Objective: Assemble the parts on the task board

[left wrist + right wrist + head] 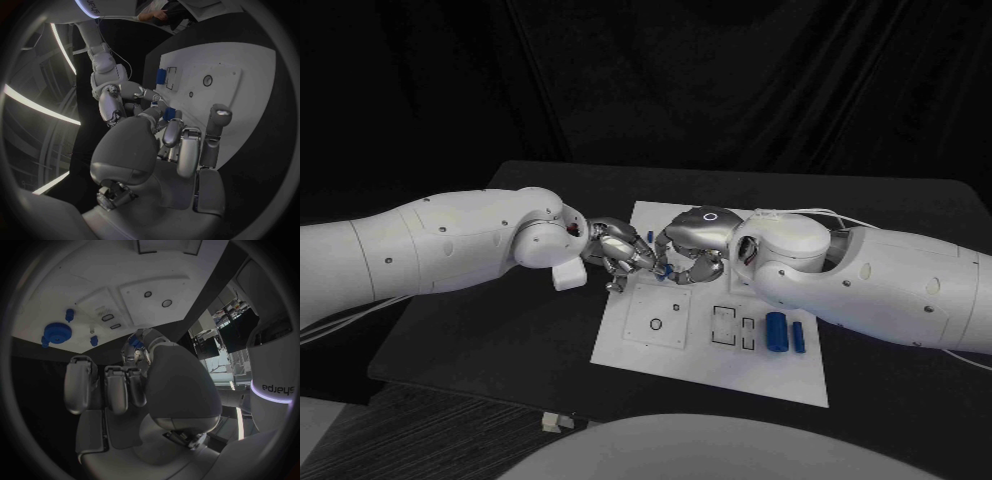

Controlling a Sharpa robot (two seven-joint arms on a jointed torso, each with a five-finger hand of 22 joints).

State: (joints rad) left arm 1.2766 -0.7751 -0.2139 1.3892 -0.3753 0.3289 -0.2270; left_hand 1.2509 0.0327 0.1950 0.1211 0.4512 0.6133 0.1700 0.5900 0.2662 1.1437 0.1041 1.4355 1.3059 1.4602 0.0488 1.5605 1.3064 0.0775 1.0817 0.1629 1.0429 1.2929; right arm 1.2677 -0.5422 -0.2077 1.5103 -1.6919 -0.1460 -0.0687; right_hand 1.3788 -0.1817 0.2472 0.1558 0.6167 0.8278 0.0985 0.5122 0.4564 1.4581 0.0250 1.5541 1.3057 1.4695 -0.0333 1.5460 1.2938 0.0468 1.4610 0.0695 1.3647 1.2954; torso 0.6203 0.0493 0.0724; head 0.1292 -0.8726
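The white task board (pixel 718 350) lies in the middle of the black table. My left hand (pixel 620 252) and right hand (pixel 697 250) meet fingertip to fingertip well above the board's left part. Between them is a small blue part (pixel 669 270). In the left wrist view the blue part (pixel 169 114) sits pinched at the tips of my left hand (pixel 181 145), with the right hand (pixel 115 100) reaching in against it. In the right wrist view the same part (pixel 134 342) is at the thumb tip of my right hand (pixel 137 385).
Two long blue parts (pixel 776 330) (pixel 798 337) lie on the board's right side beside rectangular slots (pixel 726 325). A round blue gear-like part (pixel 56 332) and small blue pegs (pixel 94 340) rest on the board (pixel 125 270). The dark table (pixel 488 340) surrounds it.
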